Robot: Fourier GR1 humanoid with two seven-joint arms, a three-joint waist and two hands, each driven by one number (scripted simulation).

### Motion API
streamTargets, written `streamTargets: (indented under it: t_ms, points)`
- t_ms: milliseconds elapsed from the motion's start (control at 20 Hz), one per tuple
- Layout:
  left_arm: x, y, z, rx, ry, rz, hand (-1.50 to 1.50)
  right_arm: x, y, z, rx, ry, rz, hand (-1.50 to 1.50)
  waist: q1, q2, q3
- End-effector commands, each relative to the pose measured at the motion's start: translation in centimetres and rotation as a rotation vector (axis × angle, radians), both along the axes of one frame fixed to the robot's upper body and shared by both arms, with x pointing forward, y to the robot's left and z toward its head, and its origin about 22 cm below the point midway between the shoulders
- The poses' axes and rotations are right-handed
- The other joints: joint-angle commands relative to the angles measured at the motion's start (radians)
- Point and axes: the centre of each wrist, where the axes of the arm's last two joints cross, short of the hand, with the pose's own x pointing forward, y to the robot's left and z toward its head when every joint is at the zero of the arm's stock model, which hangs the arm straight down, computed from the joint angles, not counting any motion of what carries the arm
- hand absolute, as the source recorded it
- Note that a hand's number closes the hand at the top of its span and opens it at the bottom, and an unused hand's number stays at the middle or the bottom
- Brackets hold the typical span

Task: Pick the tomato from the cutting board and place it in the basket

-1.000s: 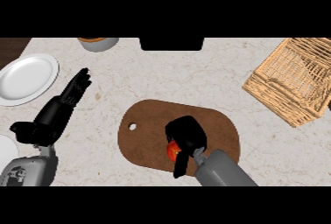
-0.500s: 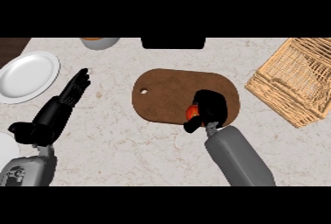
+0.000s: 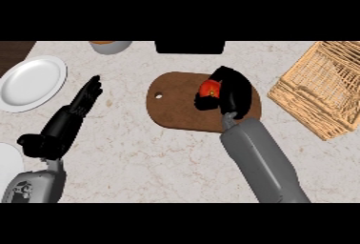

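Observation:
A red tomato (image 3: 209, 88) shows between the curled fingers and thumb of my right hand (image 3: 231, 93), which is shut on it over the right part of the brown cutting board (image 3: 175, 105). Most of the tomato is in plain view. The wicker basket (image 3: 323, 88) stands to the right of the board, a short way from the hand. My left hand (image 3: 74, 112) rests open on the counter at the left, fingers pointing up, apart from the board.
A white plate (image 3: 32, 83) lies at the far left, and part of another white plate (image 3: 7, 164) shows at the lower left edge. A bowl (image 3: 111, 46) and a black object (image 3: 190, 46) sit at the back edge.
My right hand, shut on the tomato, has moved from the board's lower middle up and to the right, nearer the basket. The left hand has stayed still.

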Motion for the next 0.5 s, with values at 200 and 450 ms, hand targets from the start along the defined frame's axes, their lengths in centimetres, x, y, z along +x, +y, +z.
streamTargets:
  t_ms: [200, 450]
  points:
    - [-0.2, 0.0, -0.1, -0.003, 0.012, 0.016, 0.00, -2.5, 2.7, 6.9, 0.145, -0.340, -0.068, 1.50, -0.024, -0.008, -0.001]
    - [-1.2, 0.4, -1.5, 0.002, 0.010, 0.032, 0.00, -4.1, 0.9, 11.2, 0.147, -0.324, -0.173, 1.50, -0.030, -0.007, -0.001]
